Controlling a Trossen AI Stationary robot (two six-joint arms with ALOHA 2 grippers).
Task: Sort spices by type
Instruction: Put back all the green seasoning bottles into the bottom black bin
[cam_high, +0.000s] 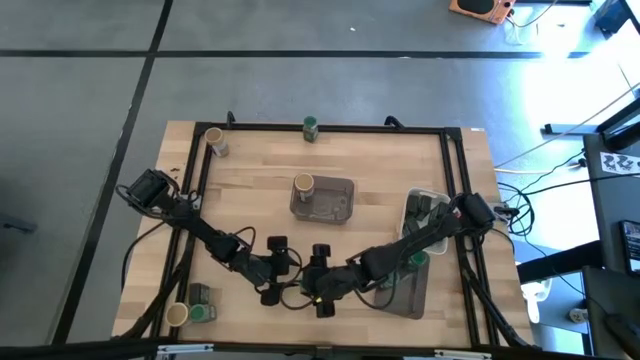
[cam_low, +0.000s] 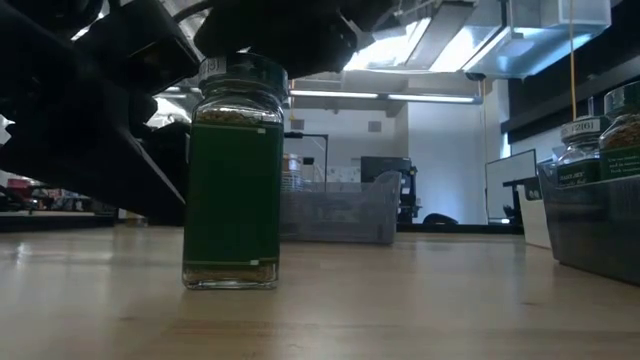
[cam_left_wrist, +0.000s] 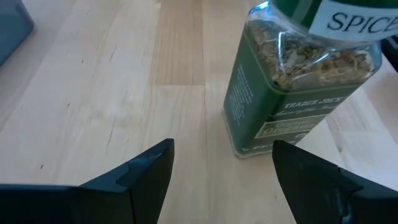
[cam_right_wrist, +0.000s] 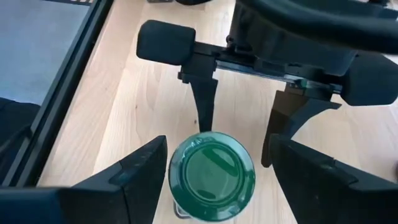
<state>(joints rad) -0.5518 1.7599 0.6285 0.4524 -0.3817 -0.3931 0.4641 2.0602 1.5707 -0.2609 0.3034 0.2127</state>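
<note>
Both arms reach inward and meet low at the table's near middle. The left gripper (cam_high: 283, 268) and the right gripper (cam_high: 309, 276) face each other, close together, each with its 2 fingers spread apart.

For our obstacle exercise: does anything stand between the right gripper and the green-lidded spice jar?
Nothing visible does. The open right gripper has the green-lidded jar straight ahead; the open left gripper is on the jar's far side.
</note>
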